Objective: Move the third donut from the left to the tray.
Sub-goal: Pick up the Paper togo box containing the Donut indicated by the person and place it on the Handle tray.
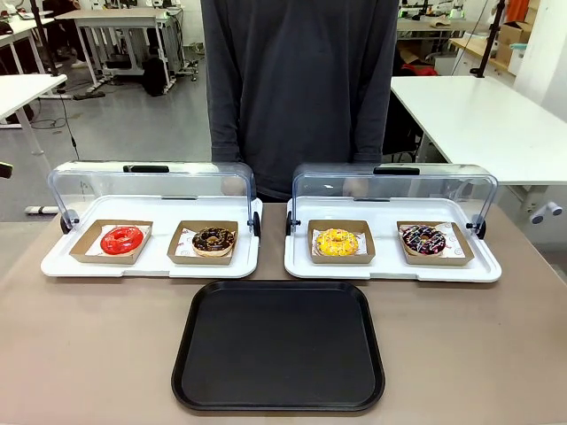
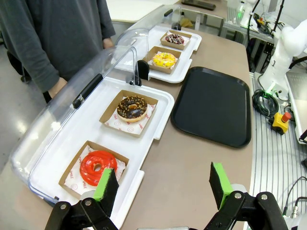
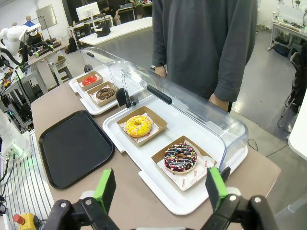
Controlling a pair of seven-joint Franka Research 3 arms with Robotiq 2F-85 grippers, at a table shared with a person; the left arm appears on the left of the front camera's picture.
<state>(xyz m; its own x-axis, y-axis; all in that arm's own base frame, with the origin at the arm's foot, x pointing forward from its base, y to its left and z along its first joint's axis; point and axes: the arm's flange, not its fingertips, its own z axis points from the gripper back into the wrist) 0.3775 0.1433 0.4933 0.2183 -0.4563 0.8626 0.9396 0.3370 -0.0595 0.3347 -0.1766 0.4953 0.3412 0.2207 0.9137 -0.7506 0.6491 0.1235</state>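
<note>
Third donut (image 1: 337, 241) and tray (image 1: 279, 345) share the brown workshop table (image 1: 89, 354).

Head-on front, oblique wrists, common tray (image 1: 279, 345)

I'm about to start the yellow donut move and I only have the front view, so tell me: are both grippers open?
Observer: The left gripper is open and holds nothing.
Operator: And the right one?
Observer: The right gripper is open and empty too. It faces the sprinkled donut, and the yellow donut sits next along in the same white tray.
Operator: Is the person's hand near the donuts?
Observer: No. A hand hangs at the person's side behind the clear lid, apart from the donuts.
</note>
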